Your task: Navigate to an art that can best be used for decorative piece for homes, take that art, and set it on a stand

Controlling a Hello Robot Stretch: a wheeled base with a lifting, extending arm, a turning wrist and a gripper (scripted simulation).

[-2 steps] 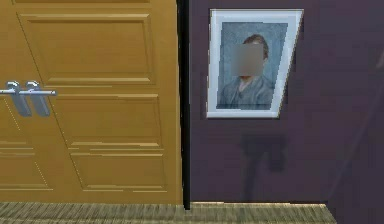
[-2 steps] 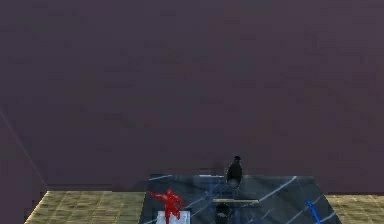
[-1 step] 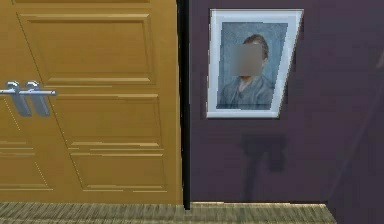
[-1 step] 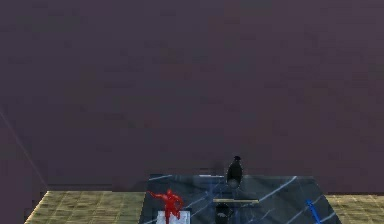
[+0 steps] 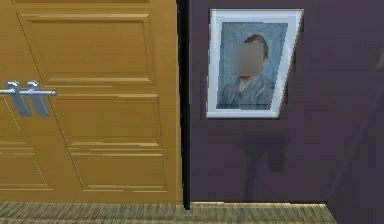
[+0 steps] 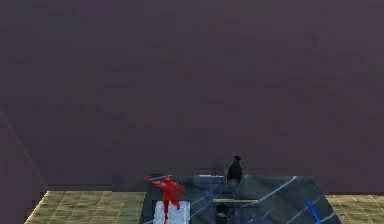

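A framed portrait (image 5: 252, 62) hangs on the purple wall in the forward view's right half. Low in the arm side view stands a dark-topped stand (image 6: 290, 195) with pale streaks, set against a purple wall. A small red figure (image 6: 167, 189) is at its left end, over a white patch. A dark vase-like object stands just right of the middle, with a pale square (image 6: 211, 179) to its left. The gripper (image 6: 188, 186) is well to the right of the red figure, over the stand's top. I cannot tell whether it holds anything.
A yellow wooden double door (image 5: 90, 100) with metal handles (image 5: 28, 97) fills the forward view's left half, close ahead. A dark gap (image 5: 185, 110) separates it from the purple wall. Striped tan flooring (image 6: 85, 208) runs left of the stand and along the wall's foot.
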